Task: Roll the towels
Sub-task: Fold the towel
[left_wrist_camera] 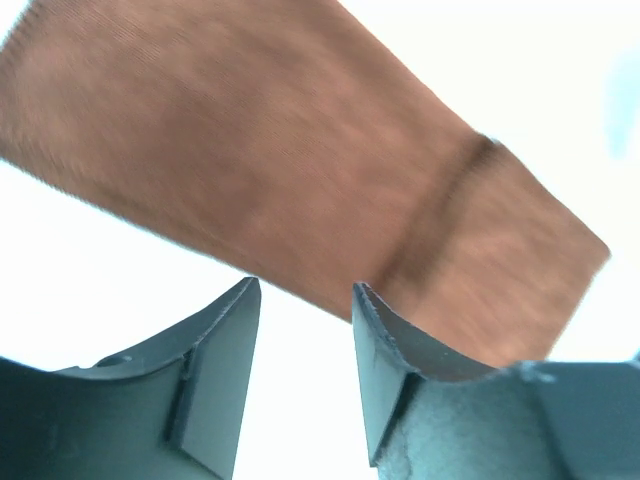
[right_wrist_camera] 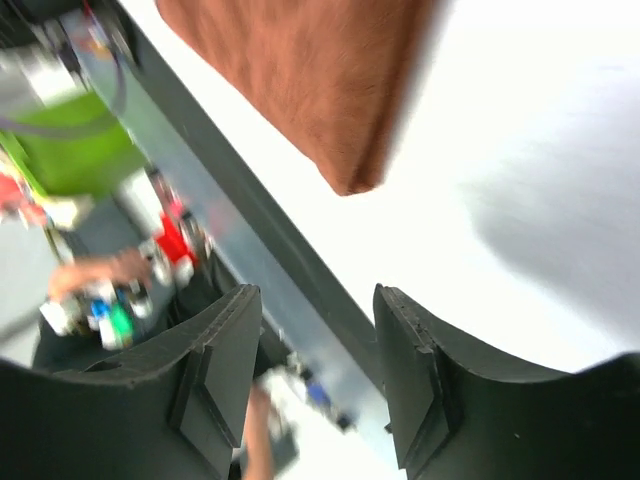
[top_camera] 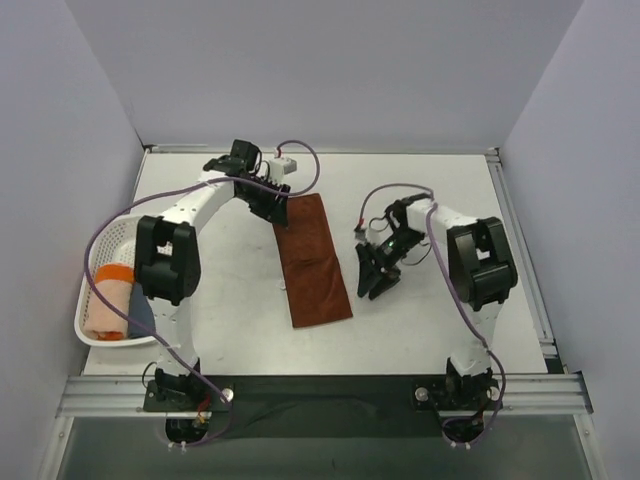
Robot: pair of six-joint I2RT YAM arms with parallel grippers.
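The rust-brown towel (top_camera: 312, 262) lies flat on the white table (top_camera: 430, 330), roughly at its middle. Its long axis runs far to near, with the near end slanting a little to the right. The left gripper (top_camera: 274, 204) hangs at the towel's far short end, over the left corner. Its fingers are parted and hold nothing, and the cloth lies just beyond the tips. The right gripper (top_camera: 376, 274) is likewise spread and empty, near the towel's right long edge but apart from it.

A roll would probably start from a short end, and the left arm is the one already there. Bare table lies on both sides of the cloth.

At the left edge, the white basket (top_camera: 84, 305) holds the peach-orange towel (top_camera: 112, 295), already rolled. A darker, possibly slate-blue bundle (top_camera: 141, 316) sits beside it, too shadowed to tell clearly.
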